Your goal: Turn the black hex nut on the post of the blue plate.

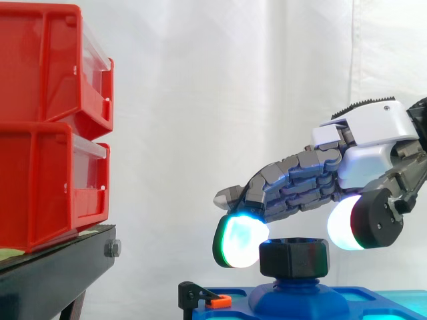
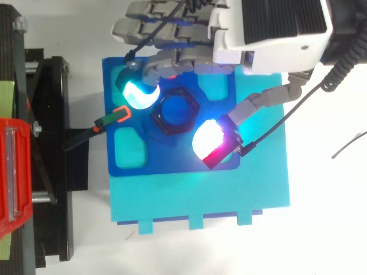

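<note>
The black hex nut (image 1: pixel 294 257) sits low and right of centre in the side view, threaded on the rounded blue post (image 1: pixel 297 299) that rises from the blue plate (image 2: pixel 172 163). From above it lies in the middle of the plate, among shallow lighter recesses. The hand (image 1: pixel 373 137) comes in from the right edge of the side view and from the right edge of the top view, near its upper corner, bent down over the nut. One green-cyan glowing fingertip (image 2: pixel 137 93) lies against the nut's upper-left side. The thumb's white pad (image 2: pixel 207 137), red at its lower rim, meets the nut's lower-right side, so the two pinch the nut between them. The other fingers lie close together, side by side, above the plate's far edge. The plate rests on a lighter cyan base (image 2: pixel 200 197). A small black and orange clip (image 2: pixel 117 116) juts from the plate's left edge. Further left stand two stacked red bins (image 1: pixel 47 127) on a black stand (image 1: pixel 53 273), before the white curtain (image 1: pixel 213 80).
</note>
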`<control>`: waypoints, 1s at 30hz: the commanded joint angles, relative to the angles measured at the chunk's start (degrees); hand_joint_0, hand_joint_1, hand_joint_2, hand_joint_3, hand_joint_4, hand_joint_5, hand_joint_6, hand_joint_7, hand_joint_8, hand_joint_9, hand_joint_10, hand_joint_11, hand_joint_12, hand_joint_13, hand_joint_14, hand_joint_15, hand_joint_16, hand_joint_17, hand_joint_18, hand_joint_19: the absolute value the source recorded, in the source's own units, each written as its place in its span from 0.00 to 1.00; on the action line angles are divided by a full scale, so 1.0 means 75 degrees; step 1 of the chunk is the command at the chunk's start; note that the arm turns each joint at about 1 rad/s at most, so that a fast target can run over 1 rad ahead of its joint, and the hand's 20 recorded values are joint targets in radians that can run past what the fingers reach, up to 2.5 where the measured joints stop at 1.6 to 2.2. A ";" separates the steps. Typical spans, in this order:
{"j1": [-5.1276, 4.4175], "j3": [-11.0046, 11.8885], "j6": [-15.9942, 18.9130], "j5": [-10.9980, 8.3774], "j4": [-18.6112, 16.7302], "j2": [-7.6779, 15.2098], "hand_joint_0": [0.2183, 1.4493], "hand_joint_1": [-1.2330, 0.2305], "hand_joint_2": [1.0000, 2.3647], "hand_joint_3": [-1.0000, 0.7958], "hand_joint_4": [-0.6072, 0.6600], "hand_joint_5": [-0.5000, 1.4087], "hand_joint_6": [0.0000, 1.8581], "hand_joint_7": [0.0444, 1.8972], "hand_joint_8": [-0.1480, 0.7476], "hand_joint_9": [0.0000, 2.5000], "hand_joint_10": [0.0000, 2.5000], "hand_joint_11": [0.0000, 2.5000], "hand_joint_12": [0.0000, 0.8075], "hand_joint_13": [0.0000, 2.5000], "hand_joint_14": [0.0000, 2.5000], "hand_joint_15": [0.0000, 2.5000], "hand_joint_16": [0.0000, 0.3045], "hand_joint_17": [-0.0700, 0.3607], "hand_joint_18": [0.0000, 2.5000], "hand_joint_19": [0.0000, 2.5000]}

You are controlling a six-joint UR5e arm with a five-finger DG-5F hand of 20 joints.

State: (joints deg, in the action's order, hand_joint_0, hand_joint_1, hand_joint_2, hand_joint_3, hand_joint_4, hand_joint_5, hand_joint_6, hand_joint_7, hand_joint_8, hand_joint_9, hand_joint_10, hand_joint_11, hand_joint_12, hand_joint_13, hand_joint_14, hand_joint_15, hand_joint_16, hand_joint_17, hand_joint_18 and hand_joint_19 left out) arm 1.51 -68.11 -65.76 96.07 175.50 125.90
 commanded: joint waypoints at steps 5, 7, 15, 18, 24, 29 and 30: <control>0.0021 0.0010 -0.0092 0.0058 0.0178 -0.0017 0.16 0.45 0.00 0.28 0.65 0.13 0.27 0.46 0.34 0.00 0.00 0.00 0.39 0.00 0.00 0.00 0.16 0.41 0.00 0.00; 0.0021 0.0022 -0.0127 0.0058 0.0260 -0.0006 0.16 0.45 0.00 0.28 0.65 0.13 0.27 0.46 0.34 0.00 0.00 0.00 0.39 0.00 0.00 0.00 0.16 0.41 0.00 0.00; 0.0021 0.0046 -0.0233 0.0058 0.0459 -0.0146 0.16 0.46 0.00 0.28 0.65 0.13 0.27 0.46 0.34 0.00 0.00 0.00 0.39 0.00 0.00 0.00 0.15 0.41 0.00 0.00; 0.0021 0.0046 -0.0256 0.0046 0.0518 -0.0193 0.16 0.46 0.00 0.28 0.65 0.13 0.27 0.46 0.34 0.00 0.00 0.00 0.39 0.00 0.00 0.00 0.15 0.41 0.00 0.00; 0.0021 0.0046 -0.0268 0.0058 0.0635 -0.0240 0.16 0.46 0.00 0.28 0.64 0.13 0.27 0.46 0.35 0.00 0.00 0.00 0.39 0.00 0.00 0.00 0.15 0.41 0.00 0.00; 0.0021 0.0046 -0.0279 0.0058 0.0682 -0.0287 0.17 0.47 0.00 0.28 0.65 0.13 0.27 0.46 0.34 0.00 0.00 0.00 0.39 0.00 0.00 0.00 0.15 0.41 0.00 0.00; 0.0033 0.0046 -0.0279 0.0046 0.0693 -0.0287 0.17 0.47 0.00 0.28 0.65 0.13 0.27 0.46 0.34 0.00 0.00 0.00 0.39 0.00 0.00 0.00 0.15 0.41 0.00 0.00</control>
State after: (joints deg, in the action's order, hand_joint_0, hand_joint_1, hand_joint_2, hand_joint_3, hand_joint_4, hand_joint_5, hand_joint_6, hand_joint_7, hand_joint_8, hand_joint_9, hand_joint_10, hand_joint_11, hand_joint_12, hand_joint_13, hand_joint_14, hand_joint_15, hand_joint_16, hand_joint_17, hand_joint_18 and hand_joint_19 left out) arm 1.69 -67.76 -67.83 96.49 180.47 123.92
